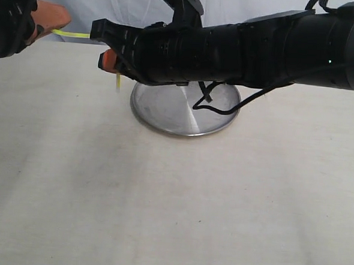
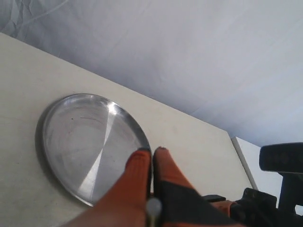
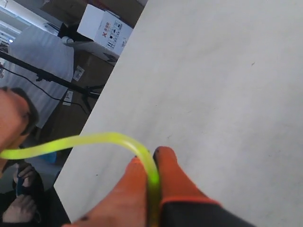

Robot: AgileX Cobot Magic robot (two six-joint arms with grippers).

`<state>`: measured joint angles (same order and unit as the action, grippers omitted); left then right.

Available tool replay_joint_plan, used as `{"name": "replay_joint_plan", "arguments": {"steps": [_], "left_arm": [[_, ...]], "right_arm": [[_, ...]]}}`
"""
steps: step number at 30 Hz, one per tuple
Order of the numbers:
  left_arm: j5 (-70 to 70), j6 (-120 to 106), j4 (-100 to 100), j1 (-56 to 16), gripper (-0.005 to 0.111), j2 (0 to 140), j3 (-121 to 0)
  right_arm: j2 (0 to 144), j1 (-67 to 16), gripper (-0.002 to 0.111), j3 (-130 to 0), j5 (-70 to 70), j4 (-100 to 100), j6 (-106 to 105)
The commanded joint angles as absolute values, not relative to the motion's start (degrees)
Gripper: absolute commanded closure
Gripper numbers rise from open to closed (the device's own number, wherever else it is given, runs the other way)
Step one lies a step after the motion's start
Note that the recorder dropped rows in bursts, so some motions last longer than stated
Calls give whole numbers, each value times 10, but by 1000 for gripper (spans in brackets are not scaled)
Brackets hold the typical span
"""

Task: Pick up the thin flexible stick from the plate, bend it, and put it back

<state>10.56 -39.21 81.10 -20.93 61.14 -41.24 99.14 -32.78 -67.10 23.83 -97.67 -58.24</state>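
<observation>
This looks like the bending step: the thin flexible stick (image 3: pixel 94 139) curves from the right gripper (image 3: pixel 152 153) across to the left gripper (image 2: pixel 151 151), both jaws squeezed tight on it, off the plate (image 2: pixel 61 142); next, lower it there gently.

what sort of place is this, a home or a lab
Most likely a robotics lab or test room: a plain cream table set against a wrinkled white sheet, with a labelled white box and a black stand beyond the table's edge.
</observation>
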Motion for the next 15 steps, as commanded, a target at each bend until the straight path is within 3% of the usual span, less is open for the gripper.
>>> {"name": "replay_joint_plan", "arguments": {"steps": [1, 15], "left_arm": [[141, -399, 804, -219, 107, 614, -402], [160, -442, 801, -219, 107, 614, -402]], "right_arm": [[985, -327, 108, -676, 249, -999, -546], [985, -327, 108, -676, 245, -999, -414]]}}
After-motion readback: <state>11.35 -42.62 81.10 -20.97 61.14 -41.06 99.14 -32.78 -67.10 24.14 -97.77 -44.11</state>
